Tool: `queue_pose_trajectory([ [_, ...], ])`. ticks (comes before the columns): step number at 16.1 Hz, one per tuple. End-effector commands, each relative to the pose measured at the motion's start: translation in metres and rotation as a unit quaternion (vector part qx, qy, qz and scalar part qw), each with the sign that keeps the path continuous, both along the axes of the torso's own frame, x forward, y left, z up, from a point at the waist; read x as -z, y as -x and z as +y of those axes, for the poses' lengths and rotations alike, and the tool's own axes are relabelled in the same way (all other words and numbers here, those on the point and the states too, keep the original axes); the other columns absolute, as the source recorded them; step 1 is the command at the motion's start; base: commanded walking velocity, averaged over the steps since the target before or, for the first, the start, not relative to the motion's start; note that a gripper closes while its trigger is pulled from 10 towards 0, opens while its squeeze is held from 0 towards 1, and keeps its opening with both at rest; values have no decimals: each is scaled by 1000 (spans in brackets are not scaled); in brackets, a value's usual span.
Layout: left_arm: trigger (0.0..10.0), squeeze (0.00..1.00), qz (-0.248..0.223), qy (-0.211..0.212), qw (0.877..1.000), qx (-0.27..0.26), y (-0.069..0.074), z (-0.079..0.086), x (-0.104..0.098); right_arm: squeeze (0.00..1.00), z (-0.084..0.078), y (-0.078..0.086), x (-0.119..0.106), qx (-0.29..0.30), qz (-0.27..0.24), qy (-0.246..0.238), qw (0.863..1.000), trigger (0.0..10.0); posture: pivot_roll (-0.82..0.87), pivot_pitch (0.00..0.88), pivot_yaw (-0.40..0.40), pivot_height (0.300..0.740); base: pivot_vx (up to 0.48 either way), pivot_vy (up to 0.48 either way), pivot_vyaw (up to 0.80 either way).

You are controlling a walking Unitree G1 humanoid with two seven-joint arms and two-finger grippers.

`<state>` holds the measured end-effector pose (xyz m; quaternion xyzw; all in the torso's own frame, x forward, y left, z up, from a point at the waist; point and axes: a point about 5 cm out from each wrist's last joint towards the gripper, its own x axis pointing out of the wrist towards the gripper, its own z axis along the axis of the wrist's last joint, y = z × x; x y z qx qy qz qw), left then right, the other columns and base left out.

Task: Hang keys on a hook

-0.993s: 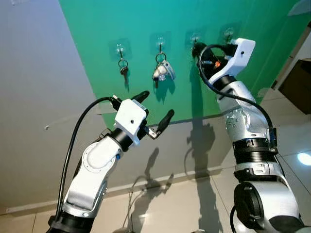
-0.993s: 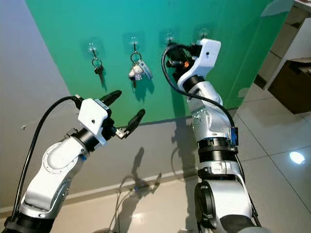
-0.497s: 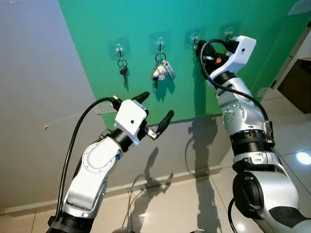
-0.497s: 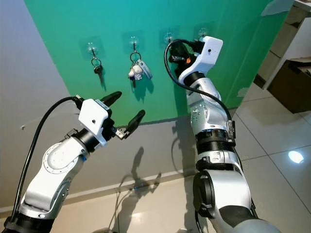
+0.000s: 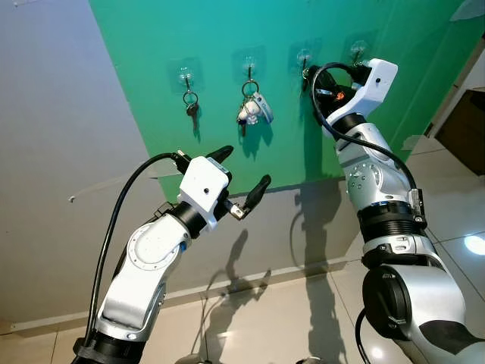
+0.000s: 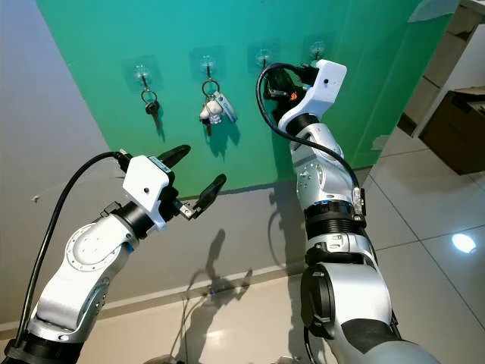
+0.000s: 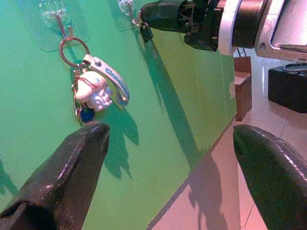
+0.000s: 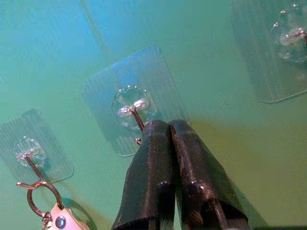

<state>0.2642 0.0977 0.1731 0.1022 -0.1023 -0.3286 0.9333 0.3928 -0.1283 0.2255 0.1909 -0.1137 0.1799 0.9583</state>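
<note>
A glossy green wall panel [image 5: 288, 114] carries four clear, ribbed adhesive plastic hooks with thin metal prongs, set in a row near its upper edge. The first hook from the panel's left edge [image 5: 186, 76] holds a single dark key on a small ring [image 5: 192, 106]; the second hook [image 5: 248, 64] holds a bunch on a metal ring with a white moulded figure charm and a pale strap tag [image 5: 255, 110]; the third hook [image 5: 304, 56] and the fourth hook [image 5: 358, 48] hang near the right arm's wrist. The right pincer [image 8: 168, 143] has its two matt black fingers pressed together, tips right at the bent prong of the third hook [image 8: 134, 112]; in the left wrist view a small dark key piece [image 7: 145, 32] hangs at those fingertips, touching the hook. The left pincer [image 5: 241, 173] hovers well below the row, in front of the green panel just above its lower edge, fingers spread wide and holding nothing. Compared with a second ago, the right wrist has closed in on the third hook, while the left arm has kept its place.
</note>
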Motion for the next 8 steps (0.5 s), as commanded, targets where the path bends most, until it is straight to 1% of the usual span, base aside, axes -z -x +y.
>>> queue_pose_trajectory([
  [1,10000,0,-4,2,1000,8,2,-1,-4,0,2,-1,-5,-4,-11,1,1000,10000,29,60,65,740,0,0,0],
  [8,10000,0,0,2,1000,7,4,0,-4,0,4,-2,-4,-1,-6,4,1000,10000,34,69,59,740,0,0,0],
])
